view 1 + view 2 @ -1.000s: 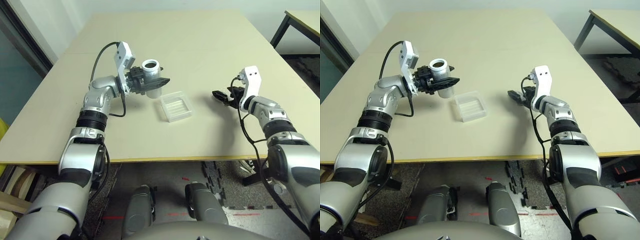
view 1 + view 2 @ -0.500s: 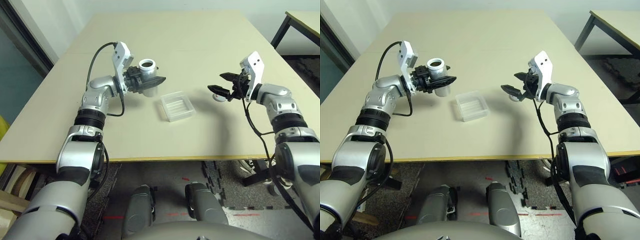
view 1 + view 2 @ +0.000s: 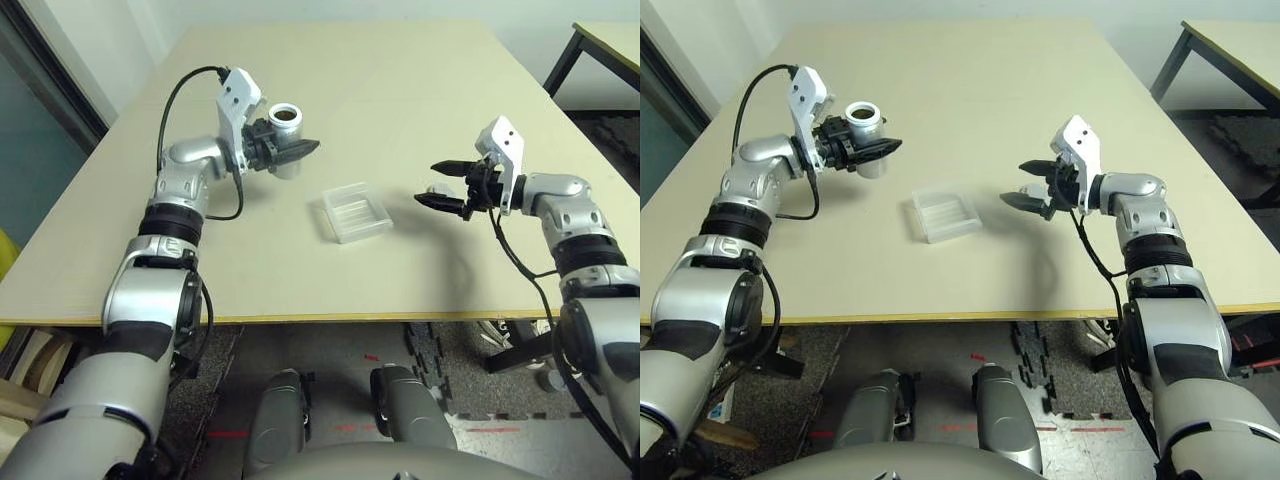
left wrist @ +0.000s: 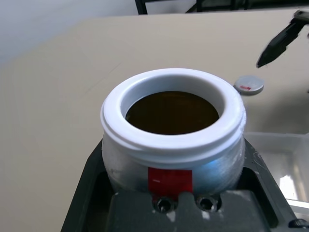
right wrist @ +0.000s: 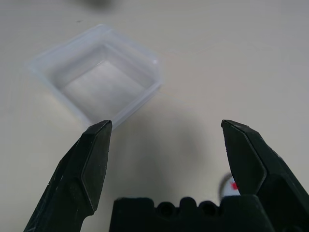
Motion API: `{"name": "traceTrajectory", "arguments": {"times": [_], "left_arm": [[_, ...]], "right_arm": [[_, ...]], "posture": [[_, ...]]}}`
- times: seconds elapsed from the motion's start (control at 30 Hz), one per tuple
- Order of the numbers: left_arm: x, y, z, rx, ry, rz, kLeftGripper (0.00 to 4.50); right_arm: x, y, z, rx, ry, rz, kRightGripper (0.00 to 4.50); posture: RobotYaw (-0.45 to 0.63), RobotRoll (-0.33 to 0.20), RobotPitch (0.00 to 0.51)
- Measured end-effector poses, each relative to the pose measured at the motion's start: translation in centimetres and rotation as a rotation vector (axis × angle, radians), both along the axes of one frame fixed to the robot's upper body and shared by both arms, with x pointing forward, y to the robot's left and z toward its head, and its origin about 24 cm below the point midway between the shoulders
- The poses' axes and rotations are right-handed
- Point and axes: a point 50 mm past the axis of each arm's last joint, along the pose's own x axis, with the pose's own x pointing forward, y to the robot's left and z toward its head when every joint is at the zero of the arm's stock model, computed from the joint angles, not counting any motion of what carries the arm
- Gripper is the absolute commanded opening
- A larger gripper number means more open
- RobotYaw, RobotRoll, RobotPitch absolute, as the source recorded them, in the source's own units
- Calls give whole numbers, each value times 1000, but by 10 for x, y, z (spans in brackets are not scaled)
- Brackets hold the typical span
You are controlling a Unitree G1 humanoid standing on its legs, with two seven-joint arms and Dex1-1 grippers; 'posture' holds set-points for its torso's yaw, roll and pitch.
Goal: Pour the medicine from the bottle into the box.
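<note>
My left gripper [image 3: 303,148] is shut on the bottle [image 3: 286,128], a small silver-grey one with a white rim and a red mark [image 4: 170,180]. The bottle stands upright with its mouth uncovered, left of and behind the box [image 3: 355,211]. Inside it looks dark brown [image 4: 171,112]; single bits of medicine cannot be made out. The clear square box lies on the table [image 3: 400,90] between the arms, and nothing shows in it [image 5: 96,72]. My right gripper [image 3: 430,184] hovers open to the right of the box, fingertips [image 5: 99,133] pointing at it and holding nothing.
A flat grey disc lid with a red mark [image 4: 248,85] lies on the table just beneath the right gripper's fingers [image 3: 437,189]. A second table [image 3: 605,40] stands at the back right. The table's front edge [image 3: 300,320] runs close to my body.
The right gripper has lifted off the table, opened a little wider and now points at the box. The left arm has moved the bottle forward and to the left, away from the box.
</note>
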Motion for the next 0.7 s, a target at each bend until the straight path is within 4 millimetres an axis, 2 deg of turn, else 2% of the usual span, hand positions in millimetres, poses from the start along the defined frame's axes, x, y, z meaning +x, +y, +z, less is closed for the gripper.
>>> {"name": "traceTrajectory", "arguments": {"times": [0.13,0.23,0.57,0.7], "left_arm": [[2,-6,3,80,-42,-9,2685],[3,-15,3,216,-103,-42,2685],[4,-53,13,554,-332,-193,2685],[3,-67,13,741,-452,-256,2685]], "right_arm": [[-1,1,-2,-6,13,16,4500],[-2,2,-4,-7,19,18,4500],[-2,10,-10,6,26,28,4500],[-1,14,-11,13,25,29,4500]], "posture": [[-147,0,121],[-140,0,126],[-123,0,133],[-126,0,133]]}}
